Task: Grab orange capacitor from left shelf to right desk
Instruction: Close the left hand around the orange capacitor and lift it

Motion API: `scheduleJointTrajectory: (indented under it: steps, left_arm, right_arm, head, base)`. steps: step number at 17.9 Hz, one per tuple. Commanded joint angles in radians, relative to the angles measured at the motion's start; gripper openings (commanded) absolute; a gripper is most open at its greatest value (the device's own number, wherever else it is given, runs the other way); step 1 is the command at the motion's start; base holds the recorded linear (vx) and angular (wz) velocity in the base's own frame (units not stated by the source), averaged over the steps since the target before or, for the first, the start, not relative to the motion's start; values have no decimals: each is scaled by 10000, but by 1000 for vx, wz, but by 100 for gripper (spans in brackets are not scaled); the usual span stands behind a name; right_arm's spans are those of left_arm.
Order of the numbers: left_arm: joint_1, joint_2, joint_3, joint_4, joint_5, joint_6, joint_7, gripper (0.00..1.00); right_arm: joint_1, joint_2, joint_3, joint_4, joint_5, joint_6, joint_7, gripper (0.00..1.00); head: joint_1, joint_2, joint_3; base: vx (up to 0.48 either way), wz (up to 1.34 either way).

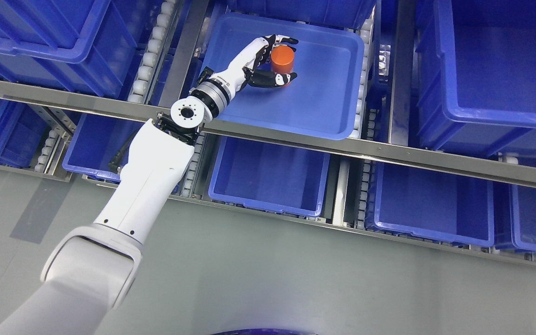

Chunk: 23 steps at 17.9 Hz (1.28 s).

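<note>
Early stage: left hand (268, 60) wraps its fingers (283, 39) around the orange capacitor (282, 59), which sits in the shallow blue tray (324, 111) on the shelf, so lift and carry to desk remain.

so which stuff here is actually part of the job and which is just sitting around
Part of the job:
- orange capacitor, upright in the shallow blue tray
- left hand, fingers curled around the capacitor

Just there:
- deep blue bins on the upper shelf
- blue bins on the lower shelf
- metal shelf rail
</note>
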Motion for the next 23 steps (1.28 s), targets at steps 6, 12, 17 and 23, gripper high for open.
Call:
scheduleJointTrajectory:
  steps: [6, 12, 17, 23]
  left_arm:
    - [-35, 174, 1232, 975, 314, -924, -90, 1]
    - [438, 174, 2320, -3248, 1294, 312, -702, 1]
    - [1561, 174, 3258, -6263, 1587, 655, 395, 2]
    - [3502, 174, 1943, -7520, 1572, -1198, 3285, 2]
  right_arm:
    - [138, -175, -107, -337, 0, 0, 1, 100]
    - [138, -175, -107, -337, 0, 0, 1, 100]
    - [138, -175, -107, -337, 0, 0, 1, 100]
    - [138, -175, -107, -337, 0, 0, 1, 100]
  head:
    - [0, 0, 0]
    - [0, 0, 0]
    - [0, 0, 0]
    - [0, 0, 0]
  base:
    - [0, 0]
    - [0, 0]
    - [0, 0]
    - [0, 0]
